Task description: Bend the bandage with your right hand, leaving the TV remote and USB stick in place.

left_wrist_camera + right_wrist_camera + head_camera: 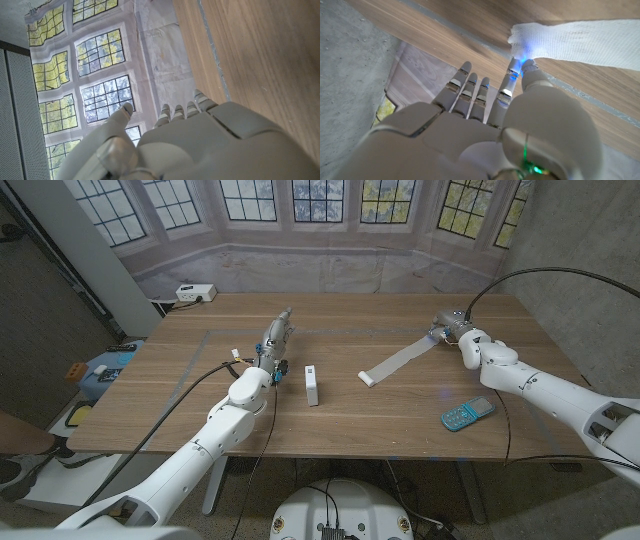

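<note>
Spanning the frame, the table (340, 400) is seen. One end of the bandage (400, 362), laid out right of centre, is pinched by the right hand (452, 326). The left hand (275, 340) is released, fingers straight. The remote (467, 414) lies near the right forearm, the USB stick (313, 384) centrally.

In the right wrist view the long white gauze bandage strip (580, 42) runs out past the picture's edge, so its far end is cut off; its near end sits at the tips of the right hand's (485, 120) fingers (512, 80), where a blue glow blurs the contact. From the head view the pale robot left hand (274, 340) is seen with its fingers straight. The small blue-grey TV remote's (468, 414) buttons are too small to read.
</note>
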Controlling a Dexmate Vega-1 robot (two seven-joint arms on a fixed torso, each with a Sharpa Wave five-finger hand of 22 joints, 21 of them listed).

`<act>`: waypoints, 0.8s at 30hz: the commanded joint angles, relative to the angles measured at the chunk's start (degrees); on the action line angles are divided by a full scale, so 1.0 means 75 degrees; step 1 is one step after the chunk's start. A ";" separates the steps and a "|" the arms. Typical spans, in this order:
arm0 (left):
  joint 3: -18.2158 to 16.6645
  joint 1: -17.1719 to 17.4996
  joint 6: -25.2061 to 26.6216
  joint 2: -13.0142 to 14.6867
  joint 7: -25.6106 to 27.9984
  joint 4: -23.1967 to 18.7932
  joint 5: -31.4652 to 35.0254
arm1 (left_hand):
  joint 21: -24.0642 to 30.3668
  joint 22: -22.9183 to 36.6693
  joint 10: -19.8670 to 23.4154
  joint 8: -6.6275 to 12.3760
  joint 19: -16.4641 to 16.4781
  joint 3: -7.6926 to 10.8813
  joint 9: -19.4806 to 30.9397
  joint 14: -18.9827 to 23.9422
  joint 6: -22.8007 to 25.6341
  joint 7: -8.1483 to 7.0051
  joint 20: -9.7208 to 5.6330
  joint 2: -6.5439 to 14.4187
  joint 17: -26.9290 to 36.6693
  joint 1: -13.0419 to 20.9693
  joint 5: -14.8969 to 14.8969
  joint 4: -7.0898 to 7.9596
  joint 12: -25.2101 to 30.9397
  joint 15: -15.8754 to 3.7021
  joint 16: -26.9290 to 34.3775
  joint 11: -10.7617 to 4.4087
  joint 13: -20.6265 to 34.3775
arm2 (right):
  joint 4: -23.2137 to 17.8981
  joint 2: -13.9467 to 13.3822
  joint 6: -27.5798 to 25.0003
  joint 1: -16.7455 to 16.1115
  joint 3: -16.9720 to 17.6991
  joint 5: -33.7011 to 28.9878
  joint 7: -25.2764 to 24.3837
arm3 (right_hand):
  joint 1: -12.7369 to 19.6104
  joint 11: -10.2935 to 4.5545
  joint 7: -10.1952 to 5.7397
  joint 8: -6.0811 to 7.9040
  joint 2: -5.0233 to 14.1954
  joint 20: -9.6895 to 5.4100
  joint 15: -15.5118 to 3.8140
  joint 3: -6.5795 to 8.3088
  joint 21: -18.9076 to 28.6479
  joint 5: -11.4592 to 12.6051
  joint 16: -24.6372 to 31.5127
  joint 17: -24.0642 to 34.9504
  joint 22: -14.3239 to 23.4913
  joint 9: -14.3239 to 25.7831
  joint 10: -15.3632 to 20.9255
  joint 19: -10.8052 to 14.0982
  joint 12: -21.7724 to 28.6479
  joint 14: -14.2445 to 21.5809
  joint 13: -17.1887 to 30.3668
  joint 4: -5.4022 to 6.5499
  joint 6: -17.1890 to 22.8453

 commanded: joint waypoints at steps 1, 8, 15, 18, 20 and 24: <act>0.0026 -0.0103 -0.0083 -0.0048 -0.0149 0.0169 -0.0024 | 0.0020 0.0025 0.0047 0.0001 0.0043 -0.0002 0.0031 0.0023 0.0034 0.0008 0.0036 -0.0032 0.0011 -0.0004 -0.0005 -0.0050 -0.0016 0.0000 -0.0002 0.0026 0.0024 | -0.0327 -0.0094 -0.0215 -0.0121 0.0045 -0.0095 -0.0021 | 0.0085 -0.0034 -0.0022 0.0058 0.0027 -0.0267 -0.0829 0.0001 0.0046 0.0036 0.0060 0.0028 0.0040 0.0009 0.0063 0.0063 0.0043 0.0112 0.0002 0.0035 0.0119; 0.0014 -0.0152 -0.0149 -0.0064 -0.0268 0.0313 -0.0089 | 0.0020 0.0025 0.0045 0.0001 0.0046 -0.0002 0.0031 0.0028 0.0038 0.0008 0.0040 -0.0037 0.0012 -0.0004 -0.0007 -0.0060 -0.0017 -0.0005 -0.0001 0.0023 0.0024 | -0.0680 -0.0169 -0.0494 -0.0247 0.0098 -0.0205 0.0050 | 0.0101 -0.0051 -0.0045 0.0106 0.0034 -0.0272 -0.0849 -0.0021 0.0036 0.0031 0.0061 0.0036 0.0042 0.0007 0.0136 0.0064 0.0044 0.0110 0.0001 0.0048 0.0258; 0.0002 -0.0207 -0.0231 -0.0081 -0.0401 0.0479 -0.0155 | 0.0021 0.0026 0.0046 0.0004 0.0049 0.0000 0.0031 0.0030 0.0054 0.0002 0.0051 -0.0039 0.0013 -0.0007 -0.0007 -0.0069 -0.0018 0.0001 0.0000 0.0027 0.0024 | -0.0969 -0.0192 -0.0750 -0.0307 0.0076 -0.0396 0.0190 | 0.0135 -0.0117 -0.0053 0.0140 0.0037 -0.0276 -0.0846 -0.0034 0.0027 0.0032 0.0076 0.0040 0.0043 0.0003 0.0192 0.0061 0.0041 0.0150 0.0000 0.0044 0.0365; 0.0001 -0.0229 -0.0262 -0.0093 -0.0461 0.0550 -0.0188 | 0.0021 0.0026 0.0050 0.0006 0.0049 0.0002 0.0031 0.0029 0.0063 -0.0016 0.0053 -0.0037 0.0014 -0.0010 -0.0007 -0.0070 -0.0017 -0.0001 0.0000 0.0025 0.0025 | -0.1082 -0.0196 -0.0862 -0.0322 0.0063 -0.0480 0.0271 | 0.0147 -0.0104 -0.0035 0.0154 0.0040 -0.0280 -0.0851 -0.0039 0.0022 0.0032 0.0080 0.0041 0.0043 0.0001 0.0215 0.0056 0.0041 0.0160 0.0000 0.0044 0.0410; -0.0003 -0.0243 -0.0287 -0.0107 -0.0493 0.0599 -0.0209 | 0.0021 0.0027 0.0053 0.0013 0.0050 0.0002 0.0031 0.0029 0.0084 -0.0011 0.0055 -0.0038 0.0015 -0.0011 -0.0008 -0.0073 -0.0016 -0.0005 0.0000 0.0024 0.0025 | -0.1147 -0.0194 -0.0935 -0.0332 0.0057 -0.0539 0.0304 | 0.0154 -0.0108 -0.0047 0.0164 0.0041 -0.0284 -0.0852 -0.0042 0.0020 0.0032 0.0081 0.0042 0.0043 0.0000 0.0230 0.0054 0.0041 0.0161 -0.0001 0.0045 0.0440; -0.0005 -0.0275 -0.0344 -0.0127 -0.0556 0.0693 -0.0235 | 0.0021 0.0027 0.0062 0.0013 0.0048 0.0004 0.0032 0.0031 0.0089 -0.0011 0.0060 -0.0038 0.0015 -0.0013 -0.0008 -0.0077 -0.0013 -0.0003 0.0000 0.0017 0.0025 | -0.1265 -0.0194 -0.1043 -0.0360 0.0066 -0.0618 0.0348 | 0.0158 -0.0107 -0.0046 0.0179 0.0040 -0.0287 -0.0849 -0.0052 0.0016 0.0031 0.0087 0.0044 0.0044 -0.0003 0.0261 0.0050 0.0043 0.0177 -0.0001 0.0049 0.0491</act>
